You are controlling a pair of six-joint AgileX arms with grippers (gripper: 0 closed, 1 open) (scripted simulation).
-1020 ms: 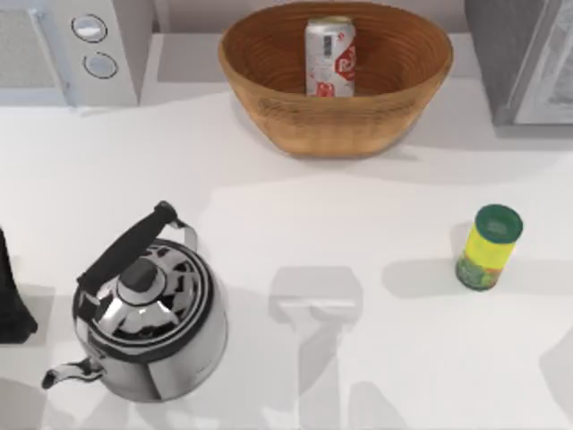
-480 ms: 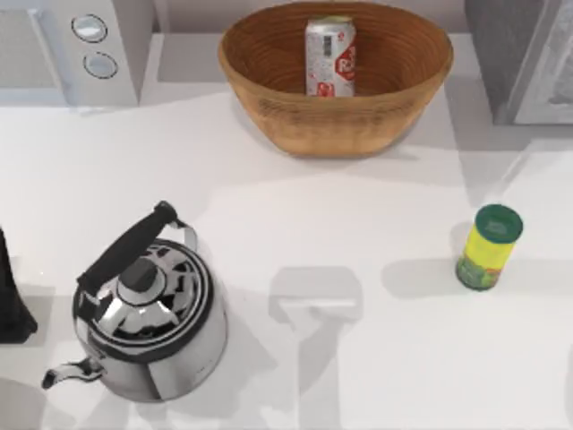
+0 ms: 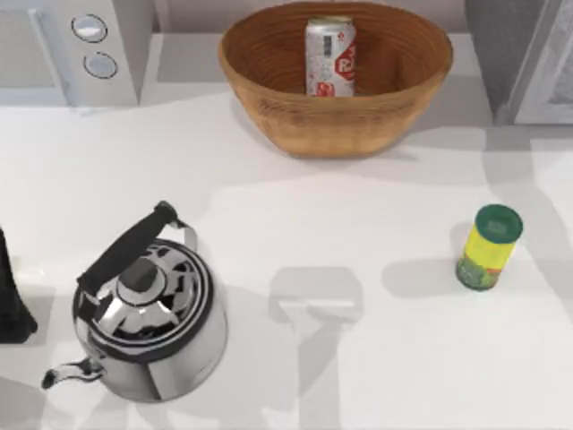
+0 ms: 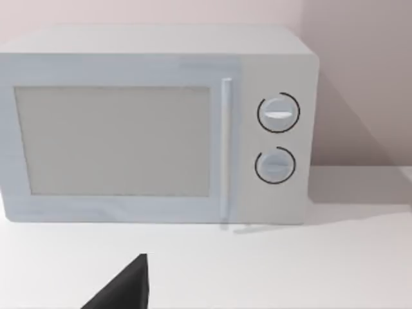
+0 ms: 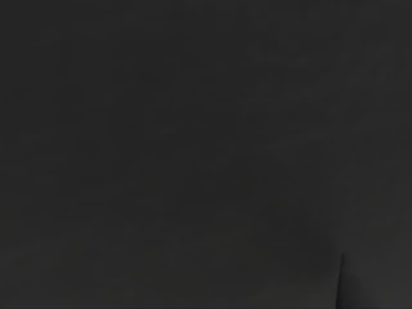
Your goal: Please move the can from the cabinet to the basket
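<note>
The small silver metal drink can with a red label and white lettering (image 3: 330, 56) is seen upright inside the large oval brown woven wicker basket (image 3: 269, 103), toward its far wall, at the back centre of the white table (image 3: 376, 224). The task is judged complete as things lie. The grey box-shaped cabinet with a pale framed door panel (image 3: 524, 58) is at the back right, well apart from the can.

Little is left to go wrong. The can stands tall on a curved basket floor, so it could be tipped onto its side if the basket were knocked by an arm passing near; no arm is seen near it.

The left arm is parked at the table's left edge, shown as a dark shape (image 3: 11, 300); the state of its pincer cannot be told. The right wrist view is dark, and the right pincer's state cannot be told either.

Lettering on the can's label is too small to be read. No writing is legible on the yellow-green container with a green cap (image 3: 488, 246), the chrome kettle with a black handle (image 3: 148, 313) or the white microwave with two round knobs (image 3: 67, 49).
</note>
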